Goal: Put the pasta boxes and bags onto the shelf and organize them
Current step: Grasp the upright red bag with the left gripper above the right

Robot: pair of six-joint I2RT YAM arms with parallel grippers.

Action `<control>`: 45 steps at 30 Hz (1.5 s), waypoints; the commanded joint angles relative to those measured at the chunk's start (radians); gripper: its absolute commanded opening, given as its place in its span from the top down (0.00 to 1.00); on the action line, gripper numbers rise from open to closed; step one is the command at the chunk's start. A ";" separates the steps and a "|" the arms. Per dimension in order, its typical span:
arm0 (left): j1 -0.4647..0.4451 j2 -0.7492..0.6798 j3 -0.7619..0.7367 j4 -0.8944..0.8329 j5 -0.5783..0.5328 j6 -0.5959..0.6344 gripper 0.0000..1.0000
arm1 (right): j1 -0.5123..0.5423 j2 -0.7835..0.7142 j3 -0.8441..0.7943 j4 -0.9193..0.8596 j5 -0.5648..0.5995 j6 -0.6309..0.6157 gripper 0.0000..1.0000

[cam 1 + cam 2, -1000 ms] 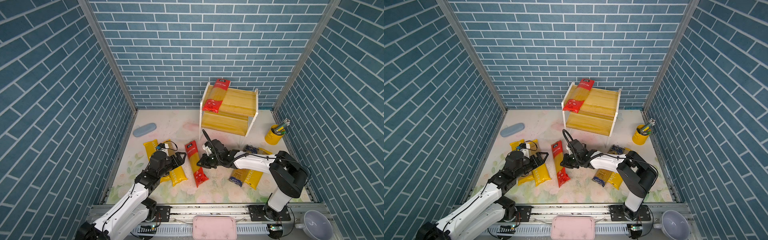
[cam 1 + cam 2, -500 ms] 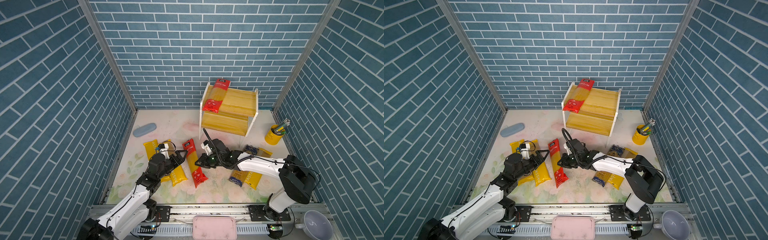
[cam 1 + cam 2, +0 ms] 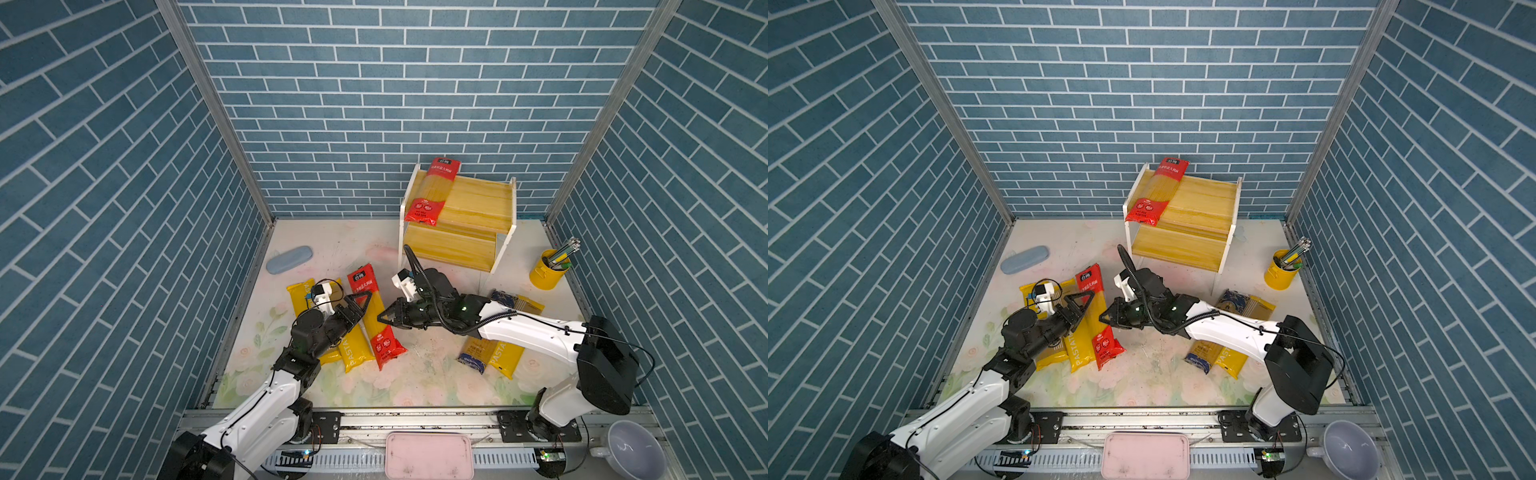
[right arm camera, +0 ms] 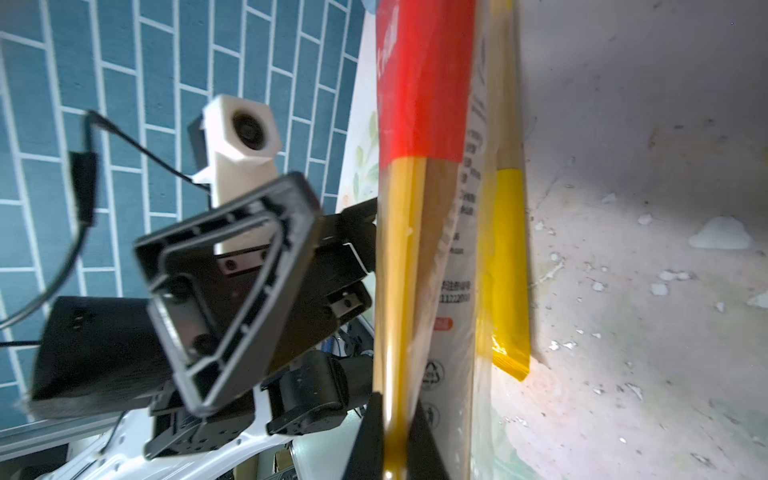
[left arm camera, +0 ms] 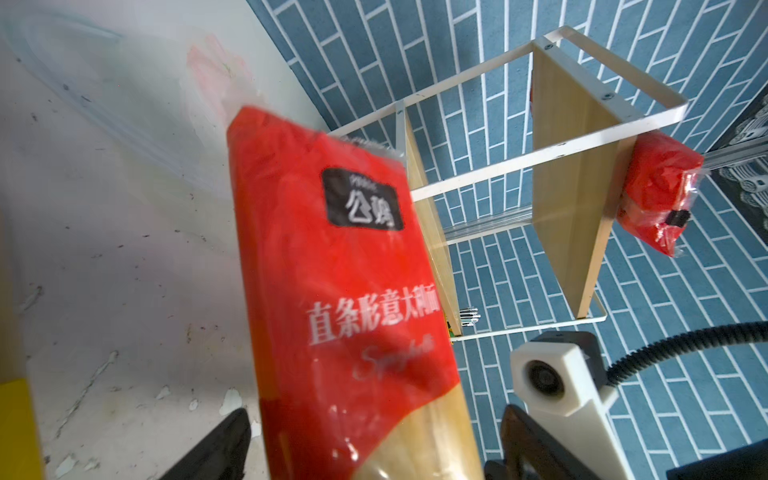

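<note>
A red packet with a clear middle is held up off the floor mat, between the two arms. My right gripper is shut on its long edge at the clear part. My left gripper is open, one finger on each side of the same packet. Another red packet lies on the upper board of the shelf at its left end. Yellow PASTATIME packets lie under my left arm. A blue-ended packet and a yellow one lie under my right arm.
A grey-blue case lies at the back left of the mat. A yellow cup of pens stands by the right wall. A pink tray and a pale bowl sit in front of the rail.
My left gripper has risen a little, with the red packet now between its fingers, and opened a little wider. My right gripper, still shut on the packet, has shifted left, swinging the packet's far end leftward.
</note>
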 commanded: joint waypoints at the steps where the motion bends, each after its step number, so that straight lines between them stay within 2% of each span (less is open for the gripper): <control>1: 0.017 -0.004 0.028 0.057 0.032 -0.008 0.05 | 0.004 -0.068 0.105 0.160 -0.041 0.004 1.00; 11: 0.063 -0.030 0.051 0.059 0.074 -0.011 0.07 | 0.005 -0.093 0.124 0.178 -0.053 0.003 1.00; 16: 0.063 0.009 0.084 0.090 0.093 0.002 0.08 | 0.005 -0.109 0.122 0.206 -0.070 0.004 1.00; 24: 0.063 0.050 0.140 0.108 0.119 0.004 0.15 | 0.004 -0.111 0.105 0.243 -0.079 0.015 1.00; 30: 0.063 0.020 0.179 0.076 0.131 0.019 0.30 | 0.000 -0.123 0.066 0.250 -0.055 0.017 1.00; 33: 0.063 0.009 0.198 0.062 0.139 0.020 0.42 | -0.006 -0.120 0.041 0.287 -0.058 0.040 0.95; 38: 0.063 -0.010 0.227 0.047 0.149 0.013 0.56 | -0.010 -0.108 0.028 0.311 -0.070 0.052 0.88; 41: 0.063 -0.026 0.247 0.029 0.146 0.013 0.62 | -0.013 -0.103 0.022 0.314 -0.068 0.052 0.84; 45: 0.062 -0.030 0.270 0.015 0.146 0.010 0.64 | -0.017 -0.099 0.021 0.312 -0.054 0.053 0.75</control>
